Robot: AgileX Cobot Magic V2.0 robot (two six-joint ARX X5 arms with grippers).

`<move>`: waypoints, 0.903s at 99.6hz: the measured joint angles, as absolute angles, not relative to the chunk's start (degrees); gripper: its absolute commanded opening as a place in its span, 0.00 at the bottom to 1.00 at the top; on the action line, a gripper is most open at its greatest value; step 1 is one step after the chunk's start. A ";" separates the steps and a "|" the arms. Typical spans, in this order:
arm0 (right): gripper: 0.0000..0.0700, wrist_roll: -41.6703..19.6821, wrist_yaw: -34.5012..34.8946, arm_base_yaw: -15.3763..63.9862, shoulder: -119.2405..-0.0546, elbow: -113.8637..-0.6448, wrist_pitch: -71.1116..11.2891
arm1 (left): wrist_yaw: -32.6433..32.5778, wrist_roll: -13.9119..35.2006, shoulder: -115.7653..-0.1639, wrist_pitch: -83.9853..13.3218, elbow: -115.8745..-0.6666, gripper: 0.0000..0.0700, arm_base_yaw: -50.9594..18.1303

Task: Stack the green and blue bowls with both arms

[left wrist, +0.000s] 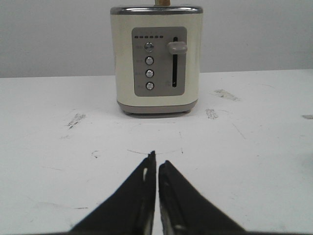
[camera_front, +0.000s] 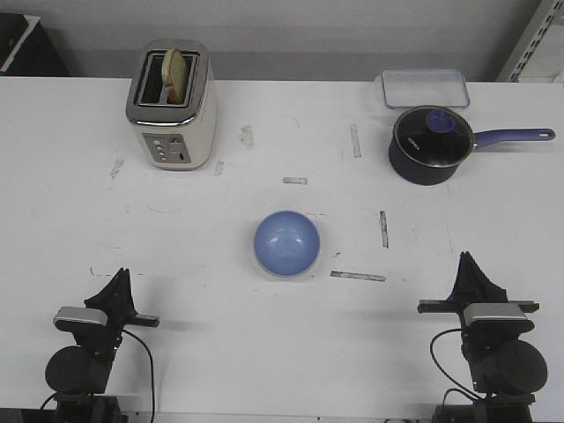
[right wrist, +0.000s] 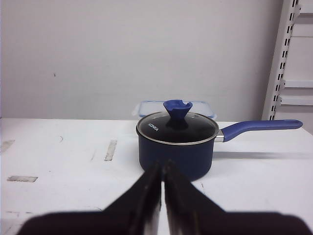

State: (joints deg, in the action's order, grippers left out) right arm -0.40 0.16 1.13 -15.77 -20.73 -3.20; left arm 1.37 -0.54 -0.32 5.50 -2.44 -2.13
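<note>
The light blue bowl (camera_front: 286, 242) sits upright near the middle of the white table (camera_front: 203, 256). A thin pale edge shows under its near rim. No separate green bowl shows in any view. My left gripper (camera_front: 119, 275) rests at the near left, well away from the bowl, shut and empty. In the left wrist view (left wrist: 156, 157) its fingers point at the toaster. My right gripper (camera_front: 465, 260) rests at the near right, shut and empty. In the right wrist view (right wrist: 163, 164) its fingers point at the saucepan.
A cream toaster (camera_front: 172, 106) with bread in a slot stands at the back left, also in the left wrist view (left wrist: 156, 58). A dark navy saucepan (camera_front: 430, 145) with glass lid and long handle stands at the back right, also seen by the right wrist (right wrist: 177, 144). Behind it is a clear lidded container (camera_front: 425, 86).
</note>
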 measured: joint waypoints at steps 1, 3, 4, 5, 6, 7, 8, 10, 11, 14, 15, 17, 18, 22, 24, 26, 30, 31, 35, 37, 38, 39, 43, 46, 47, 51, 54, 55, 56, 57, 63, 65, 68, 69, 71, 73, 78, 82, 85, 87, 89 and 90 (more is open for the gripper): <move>0.00 -0.38 0.16 1.13 -15.77 -20.73 -3.20 | 1.26 -0.54 -0.32 5.50 -2.37 0.07 -2.26; 0.00 -0.40 0.16 1.13 -15.77 -20.73 -3.20 | 0.93 -0.54 -0.32 5.54 -2.20 0.07 -2.52; 0.00 -0.40 0.16 1.13 -15.77 -20.73 -3.20 | 0.71 -0.54 -0.32 5.58 -2.09 0.07 -2.66; 0.00 -0.40 0.16 1.13 -15.77 -20.73 -3.20 | 0.47 -0.54 -0.30 5.48 -2.04 0.07 -2.81; 0.00 -0.40 0.16 1.13 -15.77 -20.73 -3.20 | 0.27 -0.54 -0.30 5.43 -2.04 0.07 -2.96; 0.00 -0.40 0.16 1.13 -15.77 -20.73 -3.20 | 0.12 -0.54 -0.32 5.41 -2.04 0.07 -3.09; 0.00 -0.40 0.16 1.13 -15.77 -20.73 -3.20 | -0.08 -0.54 -0.32 5.48 -2.02 0.07 -3.25; 0.00 -0.40 0.16 1.13 -15.77 -20.73 -3.20 | -0.25 -0.51 -0.32 5.72 -2.02 0.07 -3.49; 0.00 -0.40 0.16 1.13 -15.77 -20.73 -3.20 | -0.30 -0.51 -0.32 5.87 -2.00 0.07 -3.62; 0.00 -0.40 0.16 1.13 -15.77 -20.73 -3.20 | -0.38 -0.51 -0.32 6.17 -1.96 0.07 -3.88; 0.00 -0.40 0.16 1.13 -15.77 -20.73 -3.20 | -0.43 -0.54 -0.30 6.22 -1.96 0.07 -3.95; 0.00 -0.40 0.16 1.13 -15.77 -20.73 -3.20 | -0.47 -0.54 -0.30 6.26 -1.96 0.07 -4.05; 0.00 -0.40 0.16 1.13 -15.77 -20.73 -3.20 | -0.54 -0.51 -0.30 6.28 -1.98 0.07 -4.08; 0.00 -0.40 0.16 1.13 -15.77 -20.73 -3.20 | -0.71 -0.51 -0.30 6.17 -1.98 0.07 -4.05; 0.00 -0.40 0.16 1.13 -15.77 -20.73 -3.20 | -0.84 -0.51 -0.30 6.11 -1.96 0.07 -4.03; 0.00 -0.40 0.16 1.13 -15.77 -20.73 -3.20 | -0.97 -0.54 -0.30 6.09 -1.96 0.07 -4.03; 0.00 -0.40 0.16 1.13 -15.77 -20.73 -3.20 | -1.15 -0.51 -0.30 6.09 -1.96 0.07 -4.05; 0.00 -0.40 0.16 1.13 -15.77 -20.73 -3.20 | -1.17 -0.51 -0.30 6.09 -1.96 0.07 -4.05; 0.00 -0.40 0.16 1.13 -15.77 -20.73 -3.20 | -1.19 -0.51 -0.30 6.09 -1.98 0.07 -4.03; 0.00 -0.40 0.16 1.13 -15.77 -20.73 -3.20 | -1.19 -0.51 -0.30 6.09 -1.96 0.07 -4.03; 0.00 -0.40 0.16 1.13 -15.77 -20.73 -3.20 | -1.19 -0.51 -0.30 6.07 -1.96 0.07 -4.05; 0.00 -0.40 0.16 1.13 -15.77 -20.73 -3.20 | -1.19 -0.51 -0.30 6.09 -1.96 0.07 -4.05; 0.00 -0.40 0.16 1.13 -15.77 -20.73 -3.20 | -1.19 -0.51 -0.30 6.09 -1.98 0.07 -4.03; 0.00 -0.40 0.16 1.13 -15.77 -20.73 -3.20 | -1.19 -0.51 -0.30 6.09 -1.96 0.07 -3.97; 0.00 -0.40 0.16 1.13 -15.77 -20.73 -3.20 | -1.19 -0.51 -0.30 6.07 -1.98 0.07 -3.92; 0.00 -0.40 0.16 1.13 -15.77 -20.73 -3.20 | -1.19 -0.54 -0.30 6.07 -1.96 0.07 -3.70; 0.00 -0.40 0.16 1.13 -15.77 -20.73 -3.20 | -1.19 -0.51 -0.30 6.04 -1.96 0.07 -3.46; 0.00 -0.40 0.16 1.13 -15.77 -20.73 -3.20 | -1.19 -0.51 -0.30 6.04 -1.96 0.07 -3.40; 0.00 -0.40 0.16 1.13 -15.77 -20.73 -3.20 | -1.21 -0.51 -0.30 6.04 -1.96 0.07 -3.33; 0.00 -0.40 0.16 1.13 -15.77 -20.73 -3.20 | -1.21 -0.54 -0.30 6.04 -1.96 0.07 -3.25; 0.00 -0.40 0.16 1.13 -15.77 -20.73 -3.20 | -1.21 -0.51 -0.30 6.04 -1.96 0.07 -2.79; 0.00 -0.40 0.16 1.13 -15.77 -20.73 -3.20 | -1.21 -0.51 -0.30 6.04 -1.96 0.07 -2.66; 0.00 -0.40 0.16 1.13 -15.77 -20.73 -3.20 | -1.21 -0.51 -0.30 6.04 -1.96 0.07 -2.50; 0.00 -0.40 0.16 1.13 -15.77 -20.73 -3.20 | -1.21 -0.51 -0.30 6.04 -1.96 0.07 -2.46; 0.00 -0.40 0.16 1.13 -15.77 -20.73 -3.20 | -1.21 -0.51 -0.30 6.04 -1.96 0.07 -2.42; 0.00 -0.40 0.16 1.13 -15.77 -20.73 -3.20 | -1.21 -0.51 -0.30 6.04 -1.98 0.07 -2.37; 0.00 -0.40 0.16 1.13 -15.77 -20.73 -3.20 | -1.21 -0.51 -0.30 6.02 -1.96 0.07 -2.37; 0.00 -0.40 0.16 1.13 -15.77 -20.73 -3.20 | -1.21 -0.51 -0.30 6.04 -1.96 0.07 -2.37; 0.00 -0.40 0.16 1.13 -15.77 -20.73 -3.20 | -1.21 -0.51 -0.30 6.04 -1.98 0.07 -2.37; 0.00 -0.40 0.16 1.13 -15.77 -20.73 -3.20 | -1.21 -0.51 -0.30 6.04 -1.96 0.07 -2.37; 0.00 -0.40 0.16 1.13 -15.77 -20.73 -3.20 | -1.21 -0.51 -0.30 6.04 -1.96 0.07 -2.37; 0.00 -0.38 0.16 1.13 -15.77 -20.73 -3.20 | -1.21 -0.51 -0.30 6.04 -1.96 0.07 -2.37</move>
